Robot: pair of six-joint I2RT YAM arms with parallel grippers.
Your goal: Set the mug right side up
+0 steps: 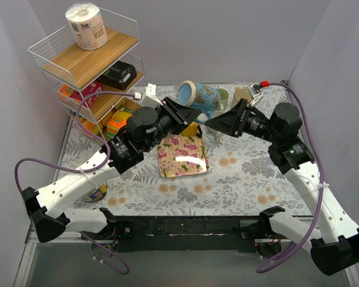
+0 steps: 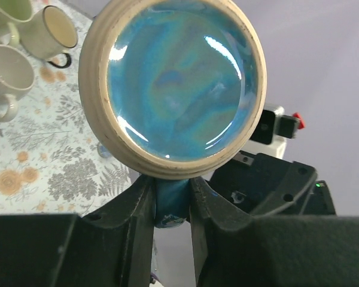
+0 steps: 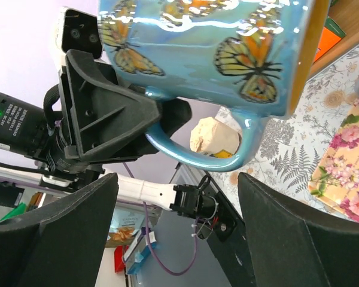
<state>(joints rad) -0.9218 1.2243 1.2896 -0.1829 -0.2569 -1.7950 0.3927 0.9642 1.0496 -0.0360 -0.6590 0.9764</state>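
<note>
The blue butterfly mug is held in the air above the table's far middle, tipped on its side. My left gripper is shut on its handle. In the left wrist view the mug's round blue end with a beige rim fills the frame, and the handle sits pinched between my left gripper's fingers. My right gripper is open and empty just right of the mug. In the right wrist view the mug and its handle hang above my right gripper's wide-apart fingers.
A floral tray lies below the mug, with a yellow object at its far edge. Cream mugs stand at the back, also in the left wrist view. A wire shelf with a toilet roll stands far left.
</note>
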